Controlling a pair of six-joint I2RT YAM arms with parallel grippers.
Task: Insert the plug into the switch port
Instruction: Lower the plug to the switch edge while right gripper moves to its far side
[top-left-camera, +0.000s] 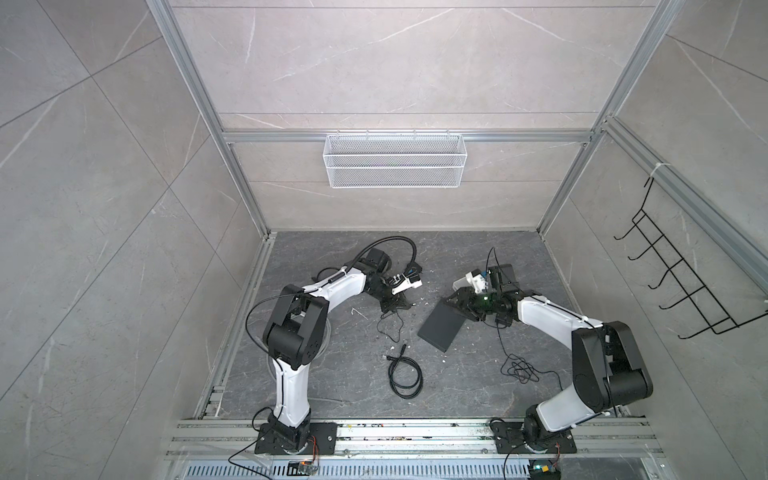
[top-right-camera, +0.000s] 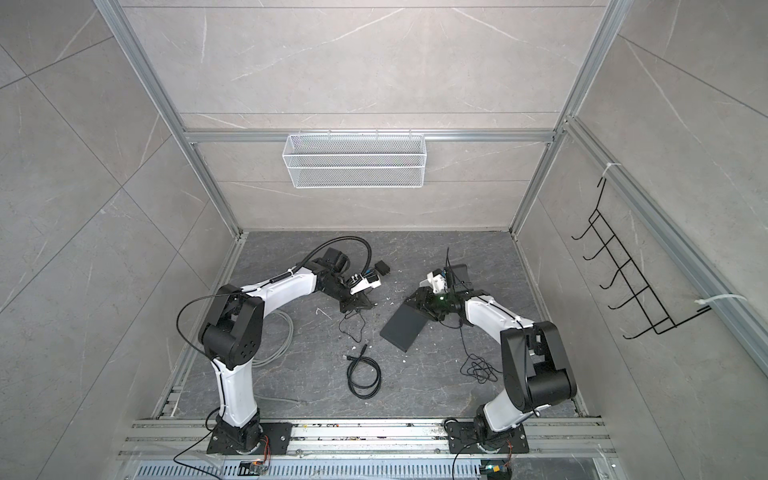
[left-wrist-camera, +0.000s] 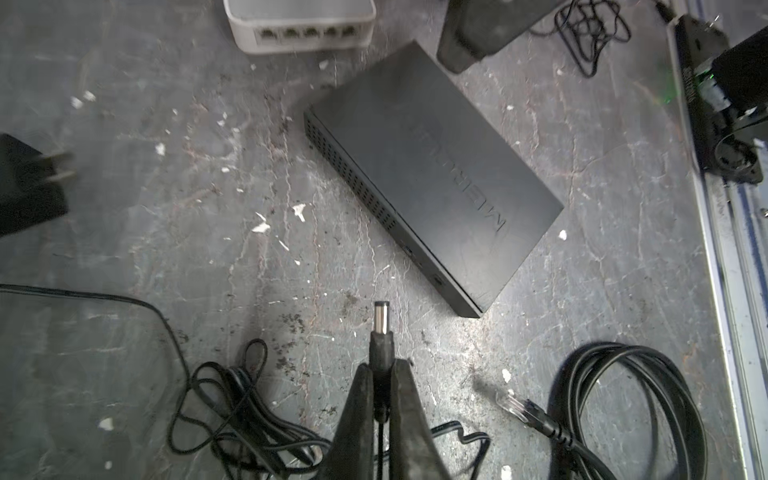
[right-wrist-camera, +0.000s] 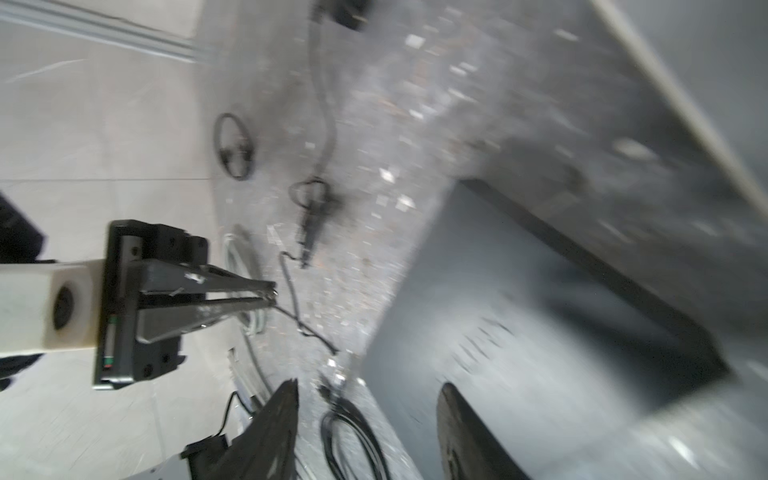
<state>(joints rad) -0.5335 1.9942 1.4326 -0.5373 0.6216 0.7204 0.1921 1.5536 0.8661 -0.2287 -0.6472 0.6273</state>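
Cable (top-left-camera: 392, 374) lay coiled on the floor nearest me. Beyond it my left gripper (left-wrist-camera: 381, 372) was clamped on the plug (left-wrist-camera: 381, 322), whose metal tip pointed toward the black switch (left-wrist-camera: 436, 174) but stood apart from it. My right gripper (right-wrist-camera: 368, 399) stood at the switch's far end, jaws spread, gripping nothing. Farthest back, a wire basket (top-left-camera: 395, 160) hung on the rail.
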